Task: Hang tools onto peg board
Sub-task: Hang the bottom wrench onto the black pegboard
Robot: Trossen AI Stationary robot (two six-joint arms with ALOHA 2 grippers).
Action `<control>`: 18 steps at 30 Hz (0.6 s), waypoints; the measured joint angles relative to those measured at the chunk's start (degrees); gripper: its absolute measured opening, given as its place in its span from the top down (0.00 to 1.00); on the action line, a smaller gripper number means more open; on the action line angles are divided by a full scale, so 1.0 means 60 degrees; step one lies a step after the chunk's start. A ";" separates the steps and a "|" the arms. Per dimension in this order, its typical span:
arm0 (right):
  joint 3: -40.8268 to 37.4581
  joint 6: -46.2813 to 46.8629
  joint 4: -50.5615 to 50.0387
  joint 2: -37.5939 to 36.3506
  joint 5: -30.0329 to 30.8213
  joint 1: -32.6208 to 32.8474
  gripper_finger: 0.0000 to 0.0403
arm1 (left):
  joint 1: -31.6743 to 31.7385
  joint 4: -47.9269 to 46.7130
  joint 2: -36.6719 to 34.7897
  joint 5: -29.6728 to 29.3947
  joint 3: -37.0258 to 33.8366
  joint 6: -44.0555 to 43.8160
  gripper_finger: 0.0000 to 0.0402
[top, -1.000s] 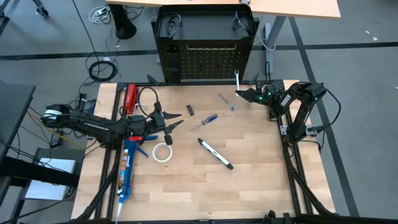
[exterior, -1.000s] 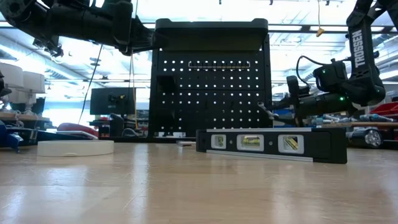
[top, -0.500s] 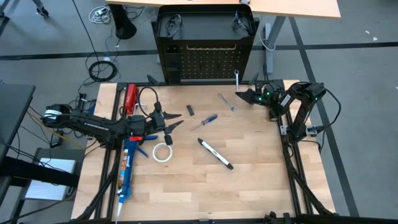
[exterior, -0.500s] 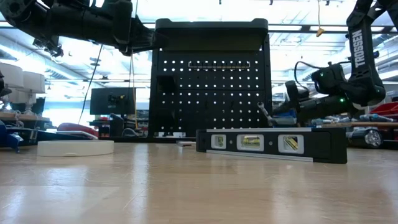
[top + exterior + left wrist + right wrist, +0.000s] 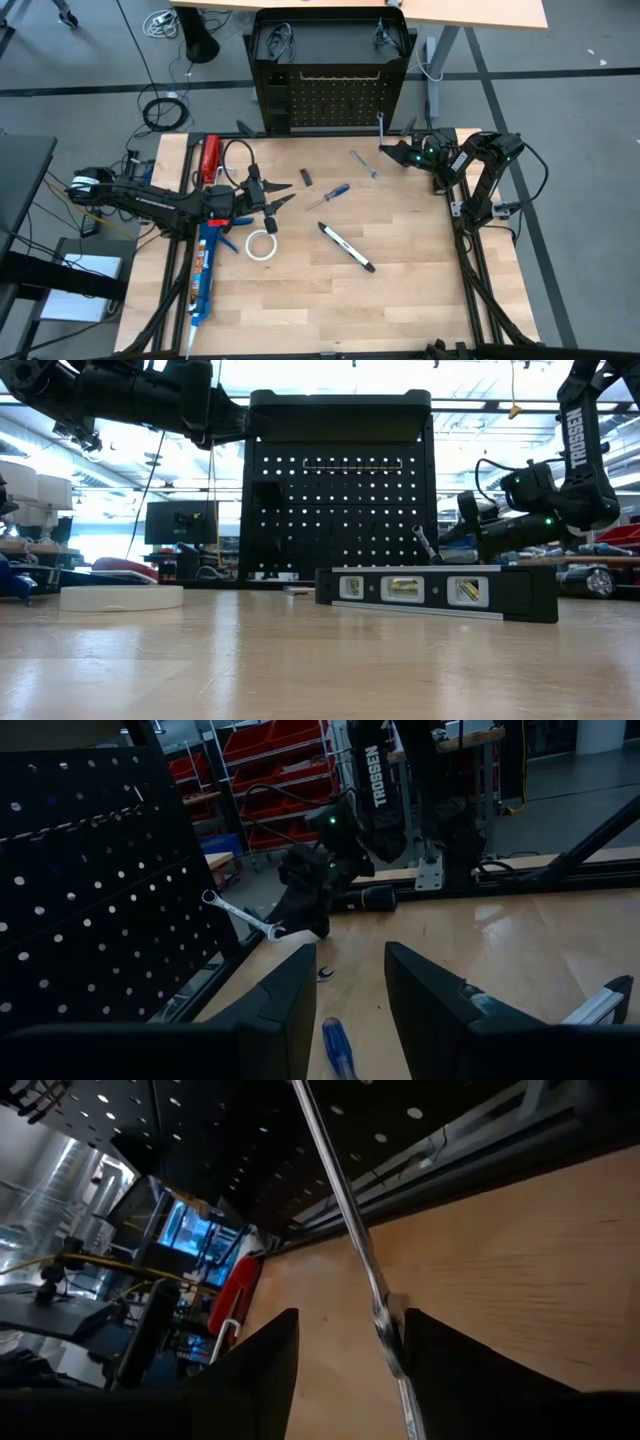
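The black peg board stands upright at the table's far edge. My right gripper is at the far right, just in front of the board's right end, part open around a silver wrench. A second silver wrench, a blue-handled screwdriver, a white tape roll and a black-and-white spirit level lie flat on the tabletop. My left gripper is open and empty at the left, above the table, its fingers pointing toward the screwdriver. My right gripper has the wrench against only one of its two parted fingers near its lower end. The fingers come level from the table's right and lie across the shaft. The wrench is clear of the table and slants up, its free end toward the peg board.
A red-handled tool and a long blue caulking gun lie along the table's left edge. A small dark piece lies near the screwdriver. Cables trail behind the left arm. Bare wood shows in the near half of the table.
My right gripper has turned a little at the peg board's right end. The wrench in it has tipped more upright, its free end rising toward the board. My left arm has kept still.
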 joint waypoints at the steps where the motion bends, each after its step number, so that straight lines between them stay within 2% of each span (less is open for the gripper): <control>1: 0.0000 0.0000 -0.0003 0.0000 0.0000 0.0000 0.54 | 0.0000 0.0000 0.0000 0.0000 0.0000 -0.0008 0.69; 9: 0.0000 0.0315 0.0002 0.0000 0.0178 0.0000 0.54 | -0.0004 -0.0001 -0.0018 0.0016 0.0000 -0.0060 0.69; 12: 0.0000 0.0772 0.0000 -0.0095 0.0178 -0.0040 0.54 | -0.0004 0.0009 -0.0121 0.0246 0.0004 -0.0068 0.69; 18: -0.0004 0.0699 -0.0510 -0.0363 0.0394 0.0043 0.54 | -0.0010 0.0028 -0.0231 0.0502 0.0006 -0.0068 0.69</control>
